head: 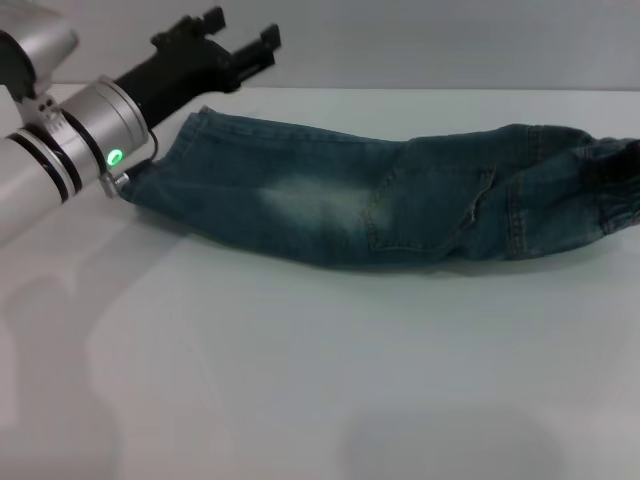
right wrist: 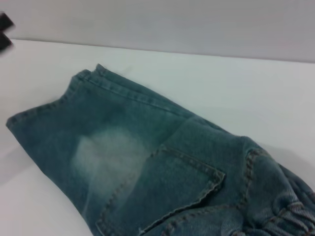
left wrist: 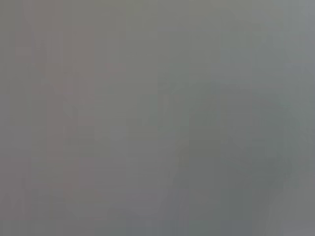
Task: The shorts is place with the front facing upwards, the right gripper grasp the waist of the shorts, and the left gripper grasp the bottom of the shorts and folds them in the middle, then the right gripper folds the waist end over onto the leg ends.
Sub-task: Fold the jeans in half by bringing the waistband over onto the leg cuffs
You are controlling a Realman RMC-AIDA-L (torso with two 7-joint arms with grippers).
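The shorts [head: 380, 200] lie across the white table [head: 320, 380], folded lengthwise so one leg rests on the other and a single pale patch shows. The bottom [head: 165, 170] points left and the ruffled waist [head: 612, 190] reaches the right edge of the head view. My left gripper [head: 242, 35] hovers open and empty just beyond the leg ends, above the table. The right wrist view looks down on the shorts [right wrist: 147, 162], with the hem [right wrist: 59, 101] and a stitched pocket [right wrist: 172, 191] in sight. My right gripper is closed on the waist. The left wrist view shows only plain grey.
The silver left arm [head: 70, 140] with its green ring light [head: 115, 157] crosses the upper left corner. A black part of the left gripper [right wrist: 4, 29] shows at the edge of the right wrist view. A pale wall [head: 450, 40] stands behind the table.
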